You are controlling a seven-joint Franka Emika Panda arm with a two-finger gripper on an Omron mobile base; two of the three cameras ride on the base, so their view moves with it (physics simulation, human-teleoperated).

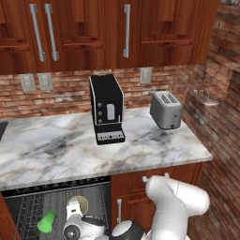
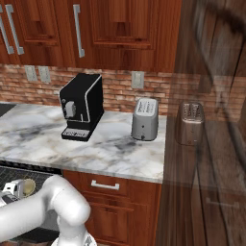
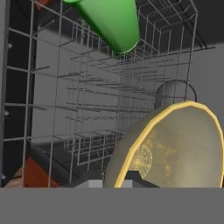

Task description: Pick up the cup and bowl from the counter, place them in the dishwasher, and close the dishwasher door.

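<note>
Gripper (image 1: 78,209) hangs low over the open dishwasher (image 1: 61,206), its jaws pinched together on the rim of the bowl (image 1: 80,204), which stands on edge rather than flat; the hand view shows that rim close up as a yellow-gold arc with the tan, mottled inside of the bowl facing the camera, one dark finger pad pressed against it at the bottom. From the right base view the bowl (image 2: 29,186) shows as a small tan disc just past the white arm's elbow, above the grey wire rack (image 2: 19,178). Beside it in the rack lies the cup (image 1: 47,221), bright green and tipped over on its side (in the hand view it reaches in from the top edge, its closed base pointing down toward the wires). It sits to the left of the bowl in the left base view, near but apart. Above the dishwasher runs the marbled worktop (image 1: 56,150), with reddish wooden cabinets (image 1: 140,197) under it to the right. Farther back on the worktop stand a black coffee machine (image 1: 107,108) and a silver toaster (image 1: 166,109), well apart, before a brick wall (image 1: 70,91) with pale outlets (image 1: 28,82).
</note>
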